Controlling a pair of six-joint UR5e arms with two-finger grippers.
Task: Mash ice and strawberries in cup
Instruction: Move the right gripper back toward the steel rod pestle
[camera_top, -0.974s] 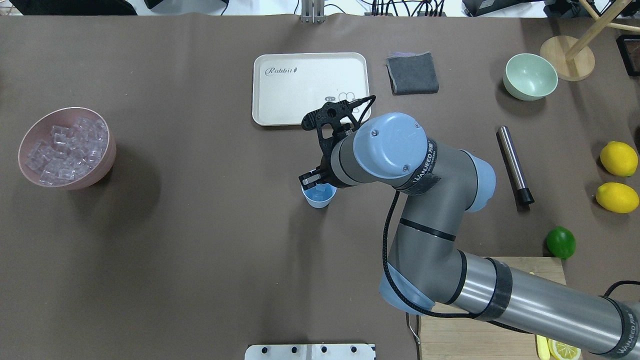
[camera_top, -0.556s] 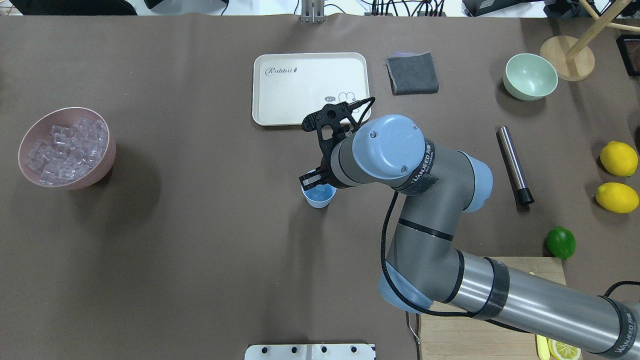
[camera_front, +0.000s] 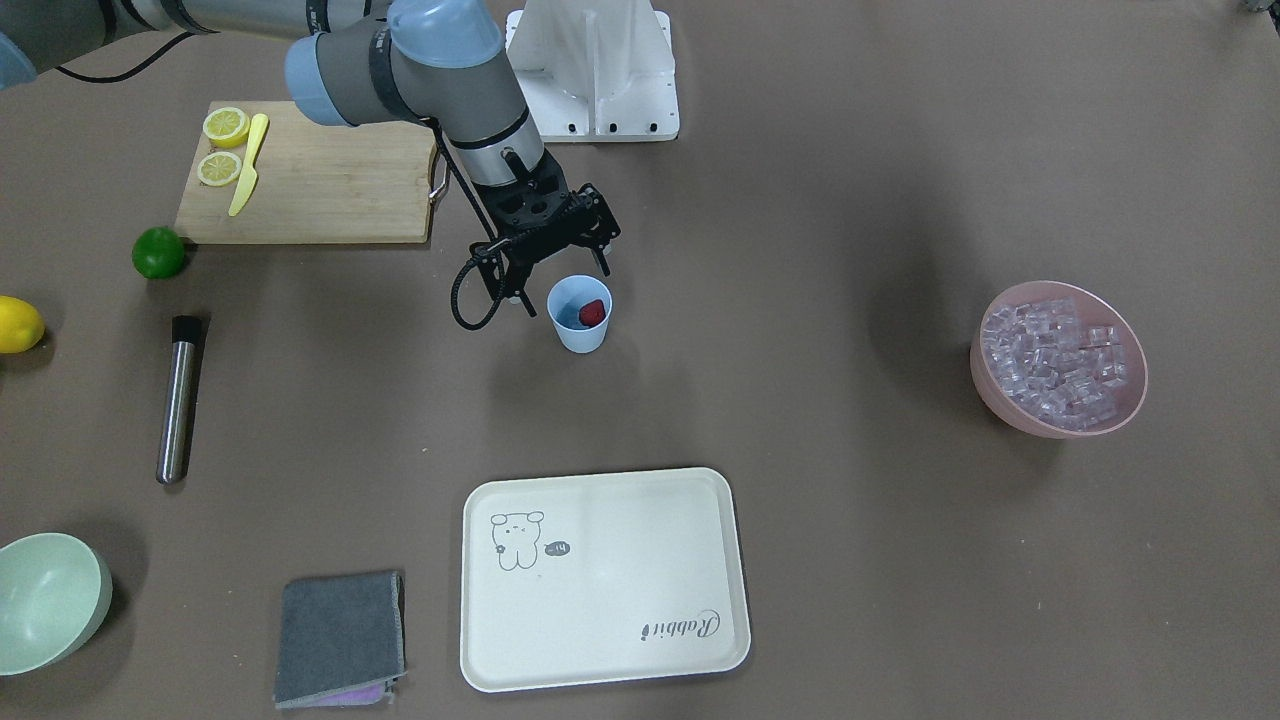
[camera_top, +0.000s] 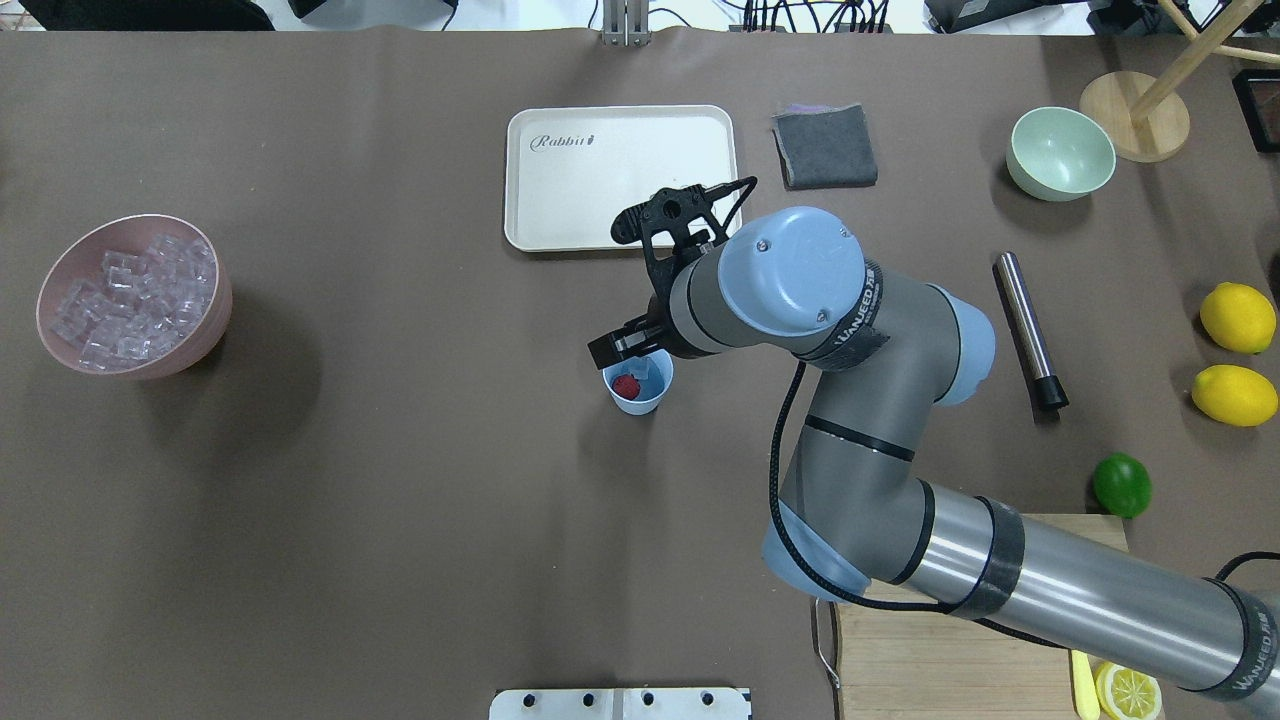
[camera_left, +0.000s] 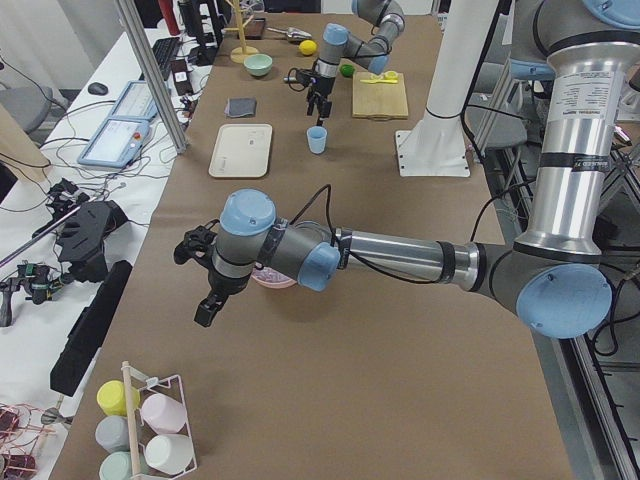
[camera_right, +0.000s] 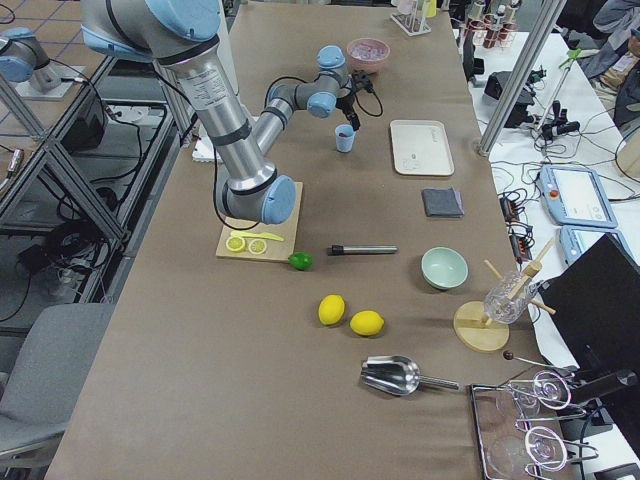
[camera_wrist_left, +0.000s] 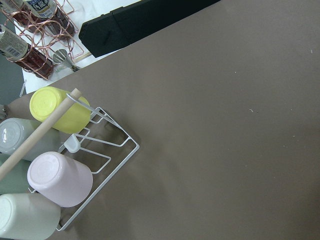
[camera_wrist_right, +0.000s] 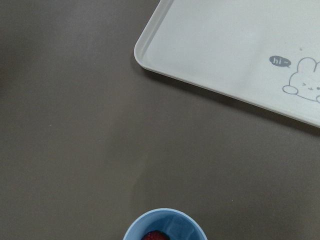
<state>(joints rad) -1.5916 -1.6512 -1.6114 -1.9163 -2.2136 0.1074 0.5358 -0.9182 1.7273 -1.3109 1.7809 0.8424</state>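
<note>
Right now the strawberry (camera_top: 626, 385) lies inside the light blue cup (camera_top: 636, 404), which stands upright on the brown desk (camera_top: 400, 450) near the cream tray (camera_top: 600, 180) without touching it. A clear cube seems to sit beside the berry in the cup, though that is hard to make out. The right claw (camera_front: 565, 285) hovers above the cup with its fingers spread, holding nothing. The main heap of ice (camera_top: 130, 300) fills the pink bowl (camera_top: 208, 345) at the desk's left end, well apart from the cup. The left claw (camera_left: 207, 312) hangs over the desk past that bowl, near a wire rack (camera_left: 150, 430) of plastic tumblers; it is spread open. A steel cylinder (camera_top: 1028, 330) with a black end lies flat on the right side, between the pale green bowl (camera_top: 1050, 192) and the lime (camera_top: 1121, 484).
</note>
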